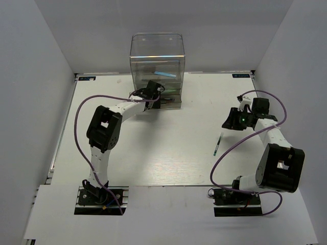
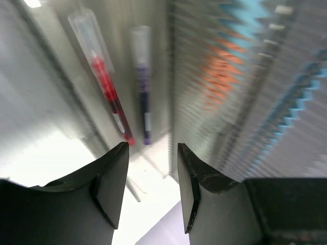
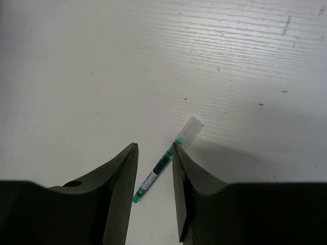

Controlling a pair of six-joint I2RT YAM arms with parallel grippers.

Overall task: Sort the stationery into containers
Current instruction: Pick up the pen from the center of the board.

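1. The clear drawer unit stands at the far middle of the tabletop.
2. The left tool is close against its front, fingers parted and empty.
3. Inside one drawer, a red pen and a blue pen lie side by side, roughly parallel.
4. The green-tipped pen lies flat on the tabletop right of centre, with its clear cap toward the far side and its green tip toward the near edge.
5. The right tool hangs above it, narrowly parted and holding nothing.
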